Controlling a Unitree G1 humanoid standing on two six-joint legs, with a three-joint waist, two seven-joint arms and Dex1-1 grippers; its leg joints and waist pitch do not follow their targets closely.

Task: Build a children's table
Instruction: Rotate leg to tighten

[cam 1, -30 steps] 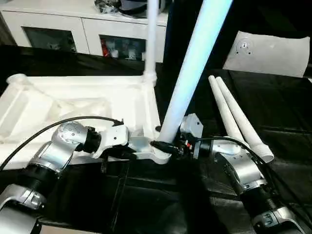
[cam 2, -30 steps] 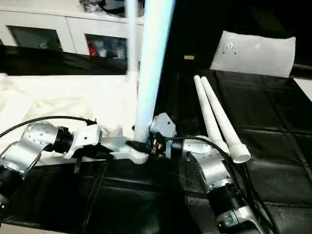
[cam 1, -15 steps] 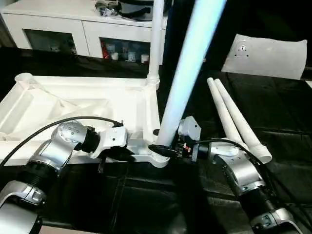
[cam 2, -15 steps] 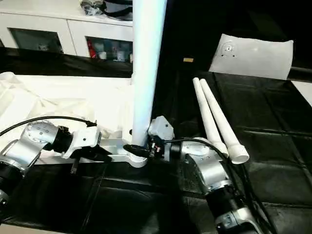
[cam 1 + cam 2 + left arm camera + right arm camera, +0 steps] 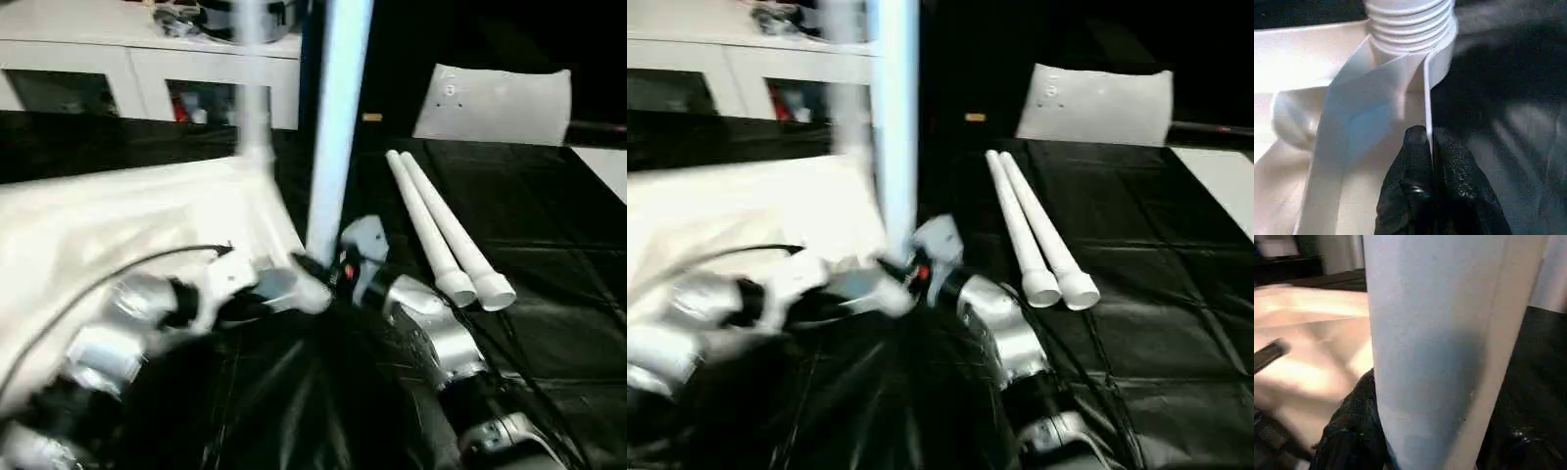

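At near corner socket [image 5: 1410,29] | leg [image 5: 333,147] seated upright

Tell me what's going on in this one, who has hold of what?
The robot is assembling a white children's table, which lies upside down on the black work surface. The left gripper is shut on a thin rib of the table top next to a corner socket. The right gripper holds an upright leg near its base at that near corner. Another leg already stands at the far corner, and two spare legs lie to the right.
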